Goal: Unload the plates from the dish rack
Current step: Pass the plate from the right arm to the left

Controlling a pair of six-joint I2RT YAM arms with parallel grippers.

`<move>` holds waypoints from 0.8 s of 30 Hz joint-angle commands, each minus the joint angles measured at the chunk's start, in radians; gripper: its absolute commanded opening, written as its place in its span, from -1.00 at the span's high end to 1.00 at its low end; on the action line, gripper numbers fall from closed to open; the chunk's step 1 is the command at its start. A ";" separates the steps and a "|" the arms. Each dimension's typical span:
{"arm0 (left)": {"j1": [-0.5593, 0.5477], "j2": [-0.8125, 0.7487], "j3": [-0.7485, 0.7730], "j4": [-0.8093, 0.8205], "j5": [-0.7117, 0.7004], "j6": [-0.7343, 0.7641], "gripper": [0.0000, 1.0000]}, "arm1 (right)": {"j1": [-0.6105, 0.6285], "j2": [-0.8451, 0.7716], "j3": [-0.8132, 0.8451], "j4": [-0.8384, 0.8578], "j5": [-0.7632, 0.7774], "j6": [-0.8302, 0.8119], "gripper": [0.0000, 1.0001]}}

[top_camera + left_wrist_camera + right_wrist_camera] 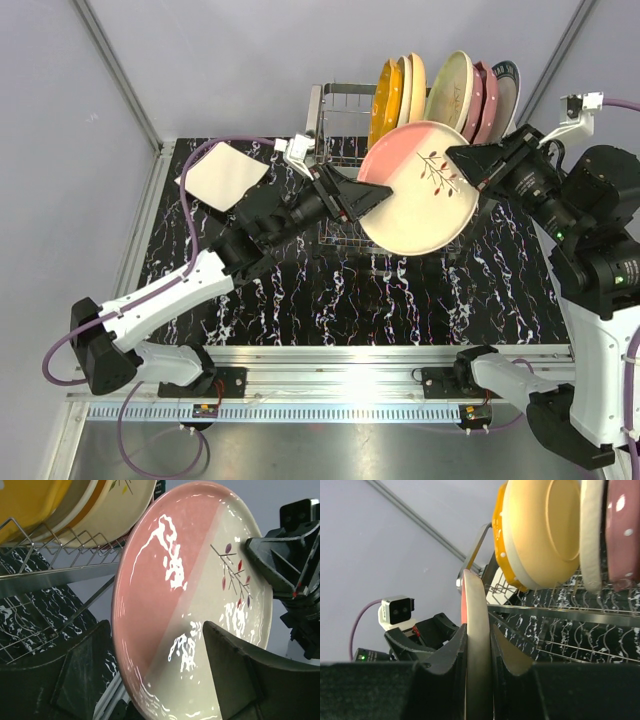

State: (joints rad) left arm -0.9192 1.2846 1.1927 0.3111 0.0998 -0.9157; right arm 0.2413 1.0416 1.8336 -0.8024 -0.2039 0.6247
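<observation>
Plates number ten in all. Eight stand on edge in the top tier of the shiny chrome wire dish rack [340, 92] at 12 to 1 o'clock on the black marbled table [330, 300]: a yellow-orange plate [383, 105], an orange dotted plate [399, 78], two cream plates [416, 80], a pale green plate with a twig motif [452, 88], two pink polka-dotted plates [486, 100] and a white plate with a dark patterned rim [507, 90]. One white square plate [222, 175] lies flat on the table at 10 o'clock, well apart from the rack. One pink-and-cream round plate with a twig motif [418, 190] hangs tilted in the air just in front of the rack, face toward the top camera. Of the two arms, the left runs from its base at 7 o'clock low across the table toward 1 o'clock; the left gripper [380, 198] straddles that plate's rim at its 9 o'clock side, jaws wide, one finger before the face and one behind, and whether either touches cannot be told. The right arm rises from 4 o'clock, bends high at 3 o'clock and points toward 10 o'clock; the right gripper [462, 165] pinches the rim at the plate's 2 o'clock side, jaws narrow and pressed to both faces.
</observation>
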 commanded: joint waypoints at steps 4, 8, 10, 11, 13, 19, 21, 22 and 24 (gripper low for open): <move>-0.004 -0.068 0.018 0.128 0.004 -0.055 -0.06 | -0.016 -0.023 -0.037 0.245 -0.123 0.089 1.00; -0.004 -0.119 -0.014 0.128 0.035 -0.066 0.56 | -0.020 -0.028 -0.076 0.282 -0.153 0.072 1.00; -0.003 -0.161 -0.028 0.118 0.052 -0.068 0.83 | -0.022 -0.035 -0.089 0.298 -0.179 0.040 1.00; -0.001 -0.178 -0.039 0.114 0.058 -0.065 0.95 | -0.022 -0.041 -0.109 0.316 -0.181 0.030 1.00; -0.003 -0.230 -0.051 0.088 0.063 -0.049 1.00 | -0.022 -0.048 -0.144 0.351 -0.228 -0.012 0.82; 0.000 -0.341 -0.119 0.046 0.066 -0.044 1.00 | -0.030 -0.064 -0.224 0.434 -0.396 -0.105 -0.04; 0.003 -0.395 -0.143 0.046 0.048 -0.052 1.00 | -0.037 -0.068 -0.238 0.450 -0.462 -0.146 -0.35; 0.008 -0.412 -0.154 0.043 0.026 -0.058 1.00 | -0.039 -0.069 -0.256 0.469 -0.517 -0.167 -0.62; 0.011 -0.468 -0.182 0.034 0.000 -0.058 1.00 | -0.048 -0.075 -0.269 0.479 -0.578 -0.204 -0.75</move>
State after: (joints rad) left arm -0.9161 0.9150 1.0027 0.2039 0.1341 -0.9627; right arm 0.2062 0.9730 1.5780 -0.4133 -0.6331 0.5198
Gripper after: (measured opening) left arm 0.173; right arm 0.850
